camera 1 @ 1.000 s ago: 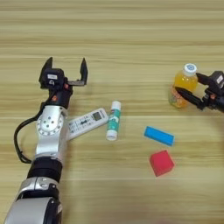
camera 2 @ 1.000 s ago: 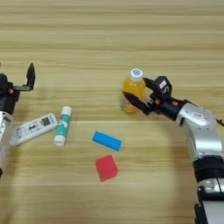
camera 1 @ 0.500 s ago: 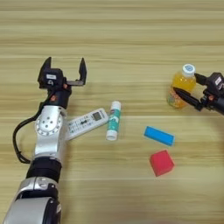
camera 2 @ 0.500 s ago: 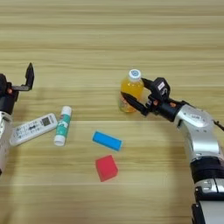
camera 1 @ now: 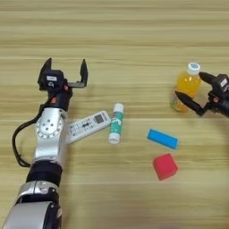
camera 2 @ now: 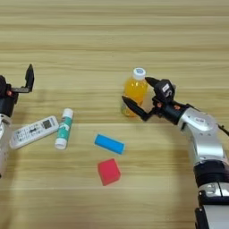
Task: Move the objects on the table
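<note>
Fingers of the right tool (camera 2: 139, 96) spread, released, beside the small orange-juice bottle with white cap (camera 2: 134, 91); left tool (camera 1: 65, 71) released above the white remote control (camera 1: 88, 126).

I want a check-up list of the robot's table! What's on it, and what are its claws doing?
Surface: wooden table, plank grain.
Job's things: juice bottle upright; glue stick lying beside remote; blue block; red cube.
Clutter: nothing seen.
End effectors: right end effector open, fingers on both sides of the bottle; left end effector open, empty, above the remote.
Cables: black cable along left arm.
Surroundings: nothing seen.
</note>
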`<action>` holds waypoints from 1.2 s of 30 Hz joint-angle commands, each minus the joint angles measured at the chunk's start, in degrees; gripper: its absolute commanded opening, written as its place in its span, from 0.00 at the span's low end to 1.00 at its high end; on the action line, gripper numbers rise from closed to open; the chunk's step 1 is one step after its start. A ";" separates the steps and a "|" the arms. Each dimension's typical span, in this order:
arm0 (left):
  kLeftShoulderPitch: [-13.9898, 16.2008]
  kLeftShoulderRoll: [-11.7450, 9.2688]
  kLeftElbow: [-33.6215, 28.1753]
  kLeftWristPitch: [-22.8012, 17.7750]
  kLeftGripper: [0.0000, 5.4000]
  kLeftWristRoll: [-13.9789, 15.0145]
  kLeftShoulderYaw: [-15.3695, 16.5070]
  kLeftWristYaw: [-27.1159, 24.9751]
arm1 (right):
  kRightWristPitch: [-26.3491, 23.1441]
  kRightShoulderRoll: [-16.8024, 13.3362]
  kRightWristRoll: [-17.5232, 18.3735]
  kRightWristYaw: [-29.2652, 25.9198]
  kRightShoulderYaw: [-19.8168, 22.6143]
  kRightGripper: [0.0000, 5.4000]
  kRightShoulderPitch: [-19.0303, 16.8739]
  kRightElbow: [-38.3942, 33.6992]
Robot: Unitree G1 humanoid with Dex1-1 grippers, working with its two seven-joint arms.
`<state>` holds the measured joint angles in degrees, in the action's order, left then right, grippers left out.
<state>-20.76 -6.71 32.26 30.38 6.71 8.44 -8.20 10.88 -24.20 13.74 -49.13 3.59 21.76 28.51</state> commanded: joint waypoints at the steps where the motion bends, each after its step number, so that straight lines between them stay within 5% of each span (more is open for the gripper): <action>1: -0.43 -0.29 0.68 0.55 1.00 -0.26 -0.07 -0.35 | 0.65 -0.08 0.44 0.15 0.66 0.99 1.51 -0.81; 11: -0.47 -0.21 0.68 0.54 1.00 -0.35 -0.14 -0.24 | 0.71 0.07 1.31 0.31 1.71 0.99 1.68 -3.26; 28: -0.70 -0.15 1.13 0.63 1.00 -0.47 -0.39 -0.26 | -7.86 -1.85 8.94 0.42 2.07 0.99 -3.48 -30.80; 36: -0.03 -0.51 -0.22 -0.19 1.00 -0.54 -0.74 -0.63 | -11.83 -1.78 12.85 -4.62 -1.46 0.99 -8.77 -35.40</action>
<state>-20.96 -6.78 32.79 30.62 6.67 8.09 -8.24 0.42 -25.33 25.52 -52.12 3.16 13.90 -6.02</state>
